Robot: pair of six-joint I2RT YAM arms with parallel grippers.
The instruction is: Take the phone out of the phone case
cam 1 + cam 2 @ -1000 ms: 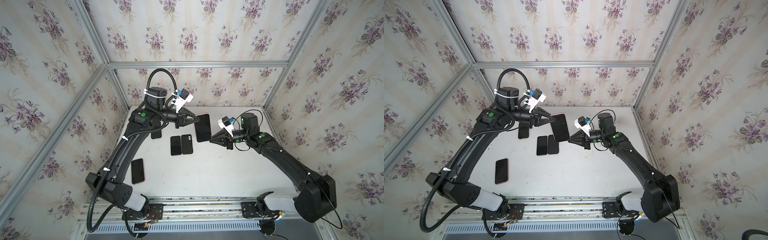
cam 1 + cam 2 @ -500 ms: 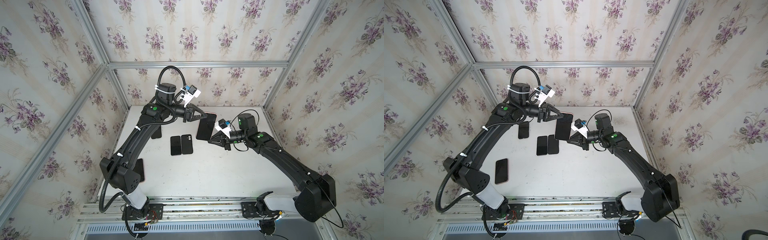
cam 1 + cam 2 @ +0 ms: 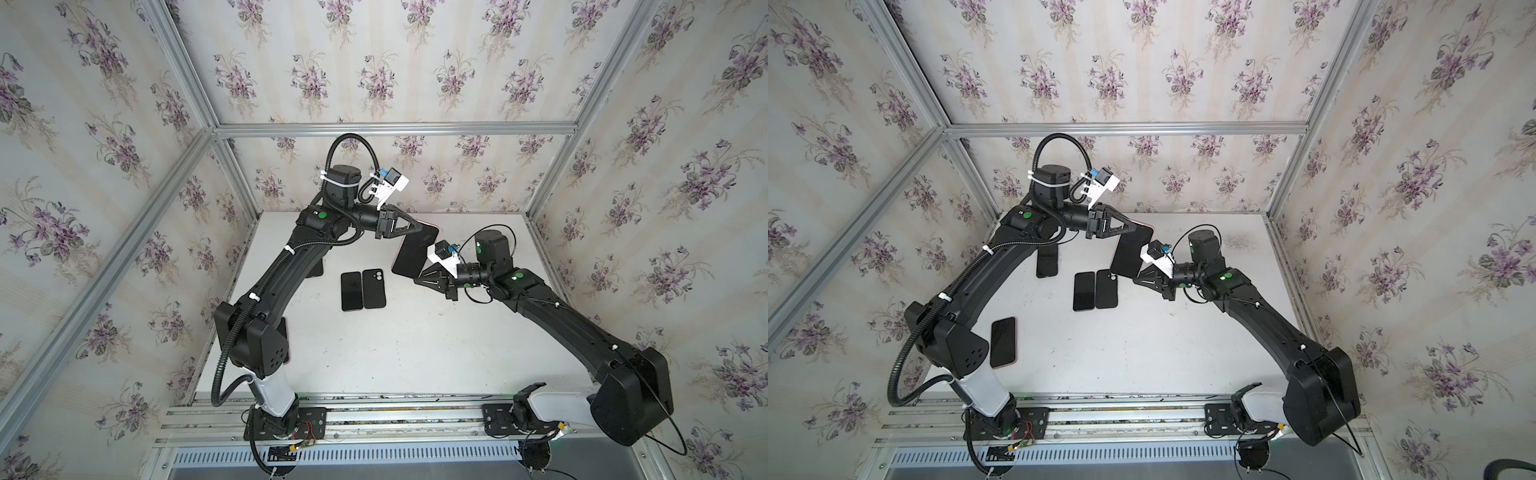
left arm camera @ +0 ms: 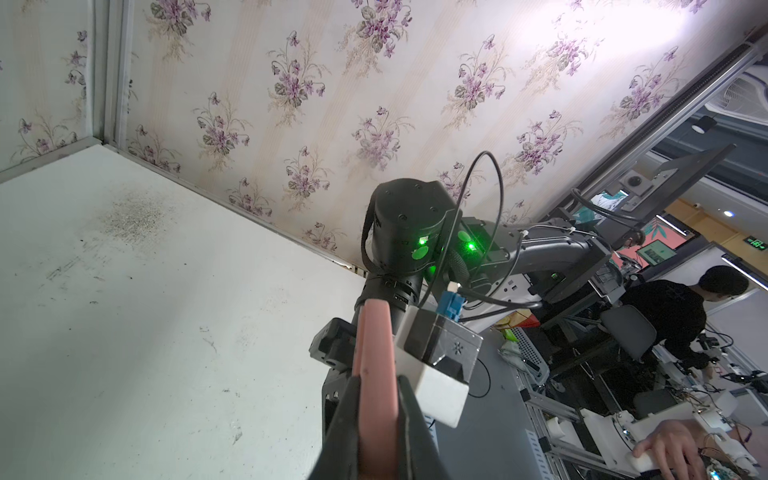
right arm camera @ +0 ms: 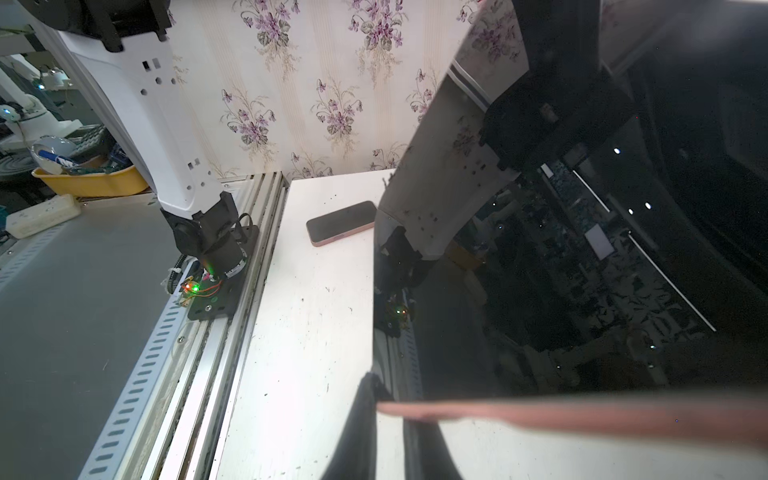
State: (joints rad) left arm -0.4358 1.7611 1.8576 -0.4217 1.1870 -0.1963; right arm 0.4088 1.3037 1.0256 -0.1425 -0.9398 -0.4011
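Holding: left gripper [image 3: 429, 227] jaws clamped on top edge of phone [image 3: 412, 254], which sits inside its pink case [image 4: 374, 365] | phone hangs tilted in the air above table [image 3: 415, 353] | right gripper [image 3: 418, 279] jaws almost closed at case's lower corner, grip unclear | two other phones [image 3: 351, 291] flat, side by side

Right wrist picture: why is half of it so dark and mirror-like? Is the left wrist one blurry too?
Right wrist view: the phone is close, its glossy screen mirroring the room; the pink case edge is blurred. Left wrist view: that case is soft too, and glare washes out the wallpaper.
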